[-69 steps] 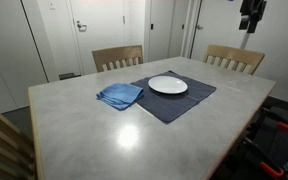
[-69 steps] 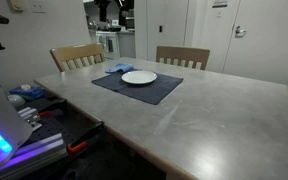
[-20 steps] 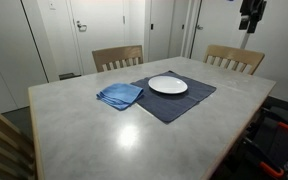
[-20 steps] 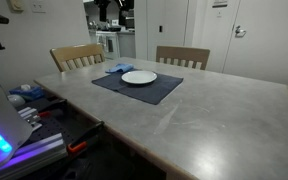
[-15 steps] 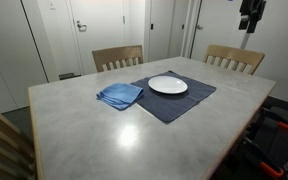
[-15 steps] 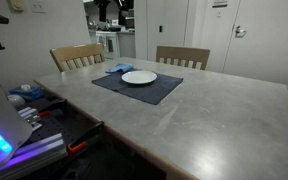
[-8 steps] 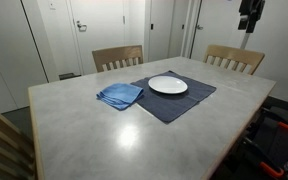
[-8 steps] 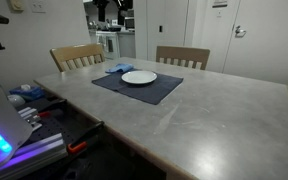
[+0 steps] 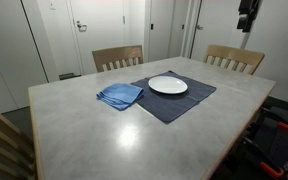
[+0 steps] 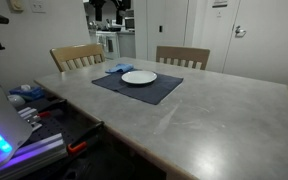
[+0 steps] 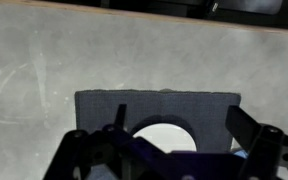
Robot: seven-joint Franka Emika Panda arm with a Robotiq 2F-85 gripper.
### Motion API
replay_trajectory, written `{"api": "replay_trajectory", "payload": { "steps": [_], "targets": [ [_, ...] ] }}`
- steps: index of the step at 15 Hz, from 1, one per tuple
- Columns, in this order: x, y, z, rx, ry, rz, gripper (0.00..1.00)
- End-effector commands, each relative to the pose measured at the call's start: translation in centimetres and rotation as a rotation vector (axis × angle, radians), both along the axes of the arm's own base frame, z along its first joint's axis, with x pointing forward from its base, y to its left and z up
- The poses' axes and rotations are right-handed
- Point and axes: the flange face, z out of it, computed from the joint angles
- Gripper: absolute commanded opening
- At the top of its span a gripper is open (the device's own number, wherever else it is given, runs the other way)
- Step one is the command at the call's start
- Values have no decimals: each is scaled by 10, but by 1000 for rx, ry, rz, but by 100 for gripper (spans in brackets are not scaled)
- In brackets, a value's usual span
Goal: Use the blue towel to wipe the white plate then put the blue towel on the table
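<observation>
The white plate (image 9: pixel 168 85) sits on a dark blue placemat (image 9: pixel 179 103) on the table, and shows in both exterior views (image 10: pixel 139 77). The folded blue towel (image 9: pixel 119 95) lies at the placemat's corner beside the plate (image 10: pixel 117 68). My gripper (image 9: pixel 246 24) hangs high above the plate and placemat. In the wrist view its fingers are spread wide and empty (image 11: pixel 184 125), looking down on the plate (image 11: pixel 164 135) and placemat (image 11: pixel 159 105). I cannot make out the towel in the wrist view.
The large light table (image 9: pixel 104 135) has two wooden chairs at its far side (image 9: pixel 117 57) (image 9: pixel 234 58). A cluttered bench with tools and electronics (image 10: pixel 24 100) stands beside the table. Doors and walls lie behind.
The gripper has shifted very slightly high above the table. The plate, towel and placemat have not moved.
</observation>
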Motion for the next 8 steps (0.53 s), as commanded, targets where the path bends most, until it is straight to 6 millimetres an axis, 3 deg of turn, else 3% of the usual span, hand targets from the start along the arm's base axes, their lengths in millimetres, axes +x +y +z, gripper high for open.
{"api": "replay_trajectory", "payload": {
  "steps": [1,8],
  "targets": [
    [7,13,3,31,-31,85,100],
    [23,46,8,74,-125,216,100]
  ]
}}
